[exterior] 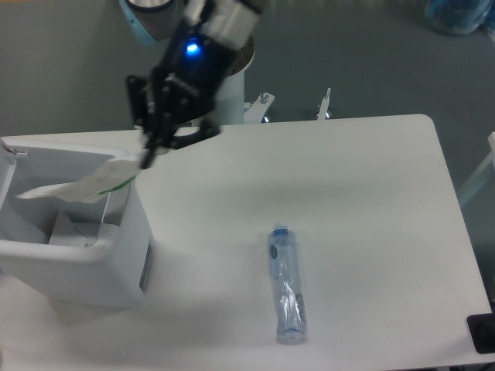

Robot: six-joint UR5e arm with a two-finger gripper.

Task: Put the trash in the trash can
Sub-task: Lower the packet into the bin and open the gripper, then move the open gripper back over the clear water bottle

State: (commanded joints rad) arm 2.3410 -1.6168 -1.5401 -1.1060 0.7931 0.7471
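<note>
The claw (147, 160) pinches 1 corner of the packet (77, 185), dangling it over the trash can (100, 259) for release; the bottle (286, 284) waits on the worktop (371, 201).

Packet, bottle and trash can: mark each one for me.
White packet (81, 185), fixed camera, middle of the sheet.
Clear bottle (286, 287), fixed camera, mid-body.
Trash can (100, 267), fixed camera, front wall.

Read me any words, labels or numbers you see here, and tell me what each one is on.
None can be read.
The white packet held in the pincer over the trash can: motion-blurred, no print legible.
The clear bottle on the table: no readable label.
</note>
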